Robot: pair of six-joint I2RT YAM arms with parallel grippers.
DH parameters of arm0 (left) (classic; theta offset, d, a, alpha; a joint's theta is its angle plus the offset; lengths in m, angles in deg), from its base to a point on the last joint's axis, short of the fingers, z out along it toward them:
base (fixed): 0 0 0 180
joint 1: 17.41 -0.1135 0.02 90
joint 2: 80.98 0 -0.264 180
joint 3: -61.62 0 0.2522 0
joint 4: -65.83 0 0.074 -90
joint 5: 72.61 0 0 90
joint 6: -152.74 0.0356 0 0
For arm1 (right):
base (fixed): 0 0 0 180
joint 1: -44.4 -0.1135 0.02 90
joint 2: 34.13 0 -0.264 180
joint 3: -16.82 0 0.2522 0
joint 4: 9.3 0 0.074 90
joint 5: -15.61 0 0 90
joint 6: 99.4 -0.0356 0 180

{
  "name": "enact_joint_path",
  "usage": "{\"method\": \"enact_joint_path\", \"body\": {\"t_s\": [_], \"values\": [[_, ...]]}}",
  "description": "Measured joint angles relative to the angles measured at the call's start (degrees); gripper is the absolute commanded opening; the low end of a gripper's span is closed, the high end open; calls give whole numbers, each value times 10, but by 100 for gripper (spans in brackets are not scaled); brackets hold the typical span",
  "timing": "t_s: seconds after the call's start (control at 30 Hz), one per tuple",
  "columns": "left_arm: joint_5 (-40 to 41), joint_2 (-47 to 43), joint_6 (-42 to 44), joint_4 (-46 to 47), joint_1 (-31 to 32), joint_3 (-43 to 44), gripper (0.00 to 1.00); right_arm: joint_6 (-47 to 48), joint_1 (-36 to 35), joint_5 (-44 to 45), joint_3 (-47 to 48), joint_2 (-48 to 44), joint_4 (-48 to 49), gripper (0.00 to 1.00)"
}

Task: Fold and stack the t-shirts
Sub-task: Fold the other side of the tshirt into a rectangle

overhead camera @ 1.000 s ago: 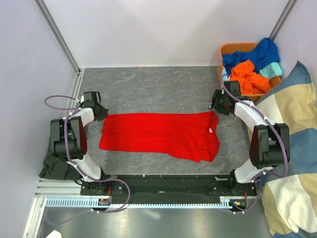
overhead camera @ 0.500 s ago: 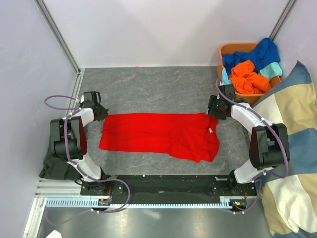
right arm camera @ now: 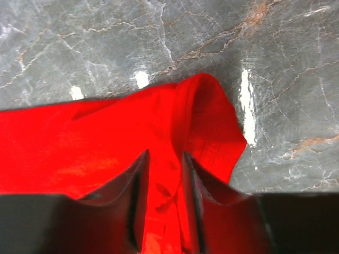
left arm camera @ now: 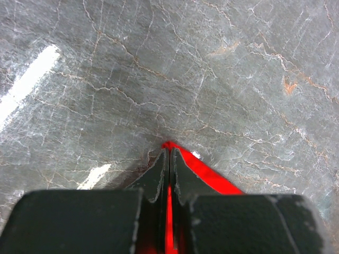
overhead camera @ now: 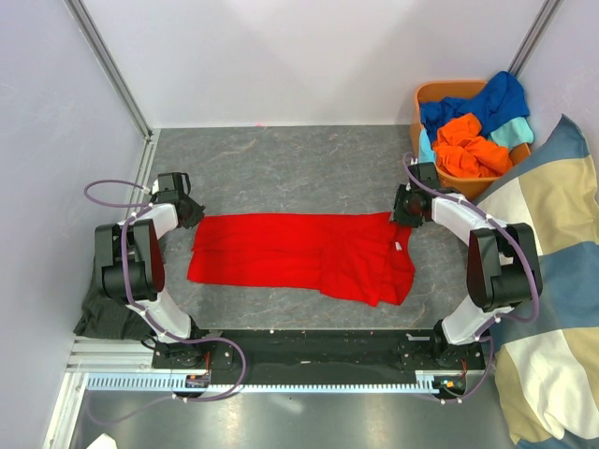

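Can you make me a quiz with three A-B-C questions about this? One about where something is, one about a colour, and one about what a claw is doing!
1. Where is the basket of shirts?
A. at the far right of the table
B. in the middle of the table
C. at the near left corner

2. What colour is the flat t-shirt?
A. blue
B. red
C. teal

3. What is the left gripper doing?
A. hanging wide open
B. pinching the flat t-shirt's edge
C. holding a spoon

Answers:
1 A, the top view shows it at the far right.
2 B, the spread cloth is bright red.
3 B, it is shut with red cloth pinched in it.
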Motion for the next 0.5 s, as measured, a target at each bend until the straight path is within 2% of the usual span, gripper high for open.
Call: {"method": "enact_joint_path", "body": {"t_s": [0.13,0.27,0.5], "values": [[0,2,0,0,0,0,2,0,0,2,0,12,4,19],[0,8,0,1,0,0,2,0,0,5,0,20,7,1],[0,9,0,4,0,0,2,0,0,7,0,20,9,0]]}}
